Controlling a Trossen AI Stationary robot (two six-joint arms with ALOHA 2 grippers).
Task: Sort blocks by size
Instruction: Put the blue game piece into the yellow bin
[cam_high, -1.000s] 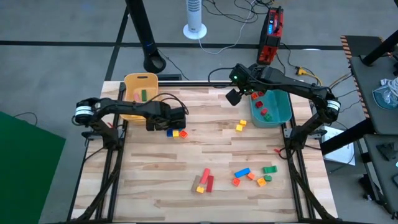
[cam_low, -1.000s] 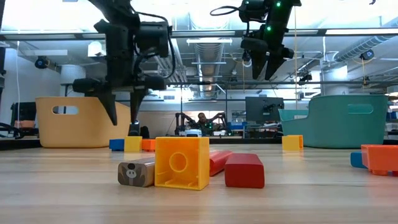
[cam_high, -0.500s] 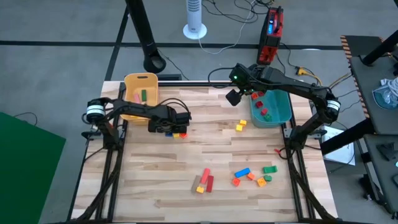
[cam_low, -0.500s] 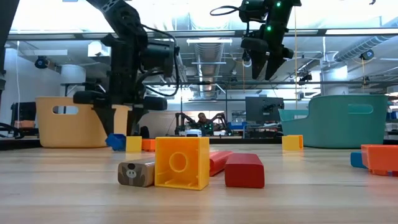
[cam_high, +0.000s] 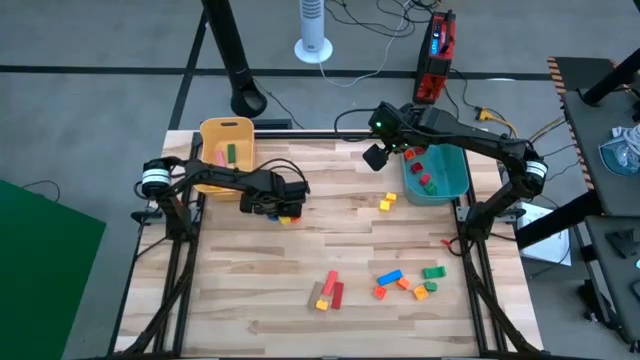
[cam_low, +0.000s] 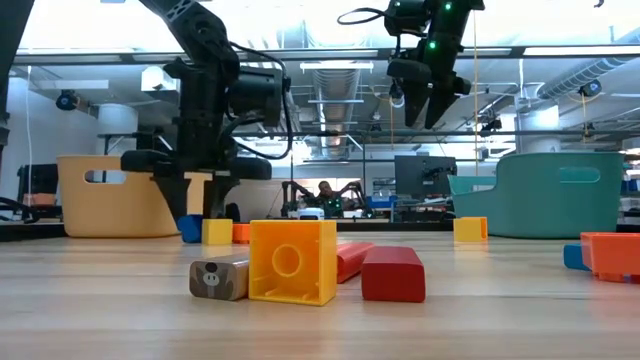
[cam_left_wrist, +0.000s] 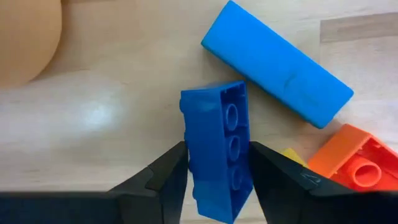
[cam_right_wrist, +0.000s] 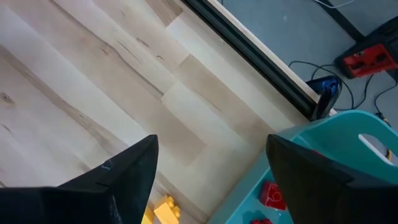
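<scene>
Nearest the front edge of the table (cam_high: 250, 300) lie the unsorted blocks: two red bars (cam_low: 392, 273), a big yellow cube (cam_low: 292, 261) and a small brown printed block (cam_low: 219, 277) close together near the middle of that edge, with a looser scatter of blue, orange and green blocks (cam_high: 405, 280) toward the front right corner. Further back, in the left half of the table, the left gripper (cam_left_wrist: 214, 171) is down at the wood, its fingers clenched on a short dark blue studded block (cam_left_wrist: 217, 149) tipped on its side; a longer smooth blue bar (cam_left_wrist: 277, 62) and an orange studded block (cam_left_wrist: 351, 162) lie just beside it, with a sliver of yellow between. So the step in hand looks like the pick of this one blue block from its little cluster. The next move, as I judge it, calls for a clean lift that does not drag the neighbouring bar or the orange piece, then a carry to whichever bin suits its size: the yellow bin (cam_high: 226, 135) stands at the back left corner, already holding a green and a pink piece. Two small yellow blocks (cam_high: 386, 201) sit right of centre. At the back right, the right gripper (cam_high: 378, 152) hangs high with jaws released and nothing in them, beside the teal bin (cam_high: 440, 180), which holds a few red and green blocks.
</scene>
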